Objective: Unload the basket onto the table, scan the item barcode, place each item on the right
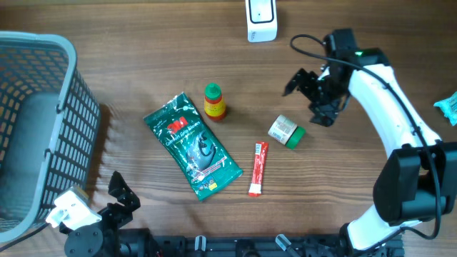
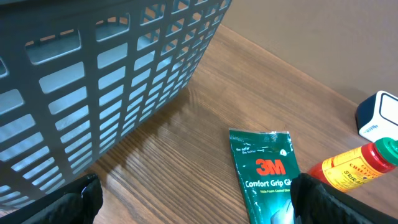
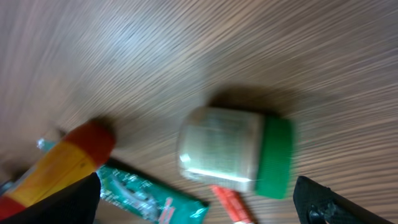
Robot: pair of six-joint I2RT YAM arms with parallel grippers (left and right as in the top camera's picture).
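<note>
- From overhead, the whole tabletop (image 1: pixel 321 187) was laid out: a grey basket (image 1: pixel 37 40) at the left, a white scanner (image 1: pixel 261 20) at the far edge, and a teal scrap (image 1: pixel 448 106) at the right edge.
- Only that view showed both arms. The right tool (image 1: pixel 308 99) hung just beside the jar (image 1: pixel 286 131), not touching it. The left tool (image 1: pixel 118 199) sat at the near left corner, well apart from it.
- The left wrist view best showed the lettering on the green packet (image 2: pixel 266 180) (3M, Comfort Grip), with the yellow bottle (image 2: pixel 352 169) beside it.
- The right wrist view, blurred, brought the jar close. It lay on its side near the bottle and the red sachet (image 1: pixel 258 168).
- The jar was small, with a pale label and a green lid; I could not read its print or find a barcode.
- Both tools stood spread wide, with nothing between their fingers.
</note>
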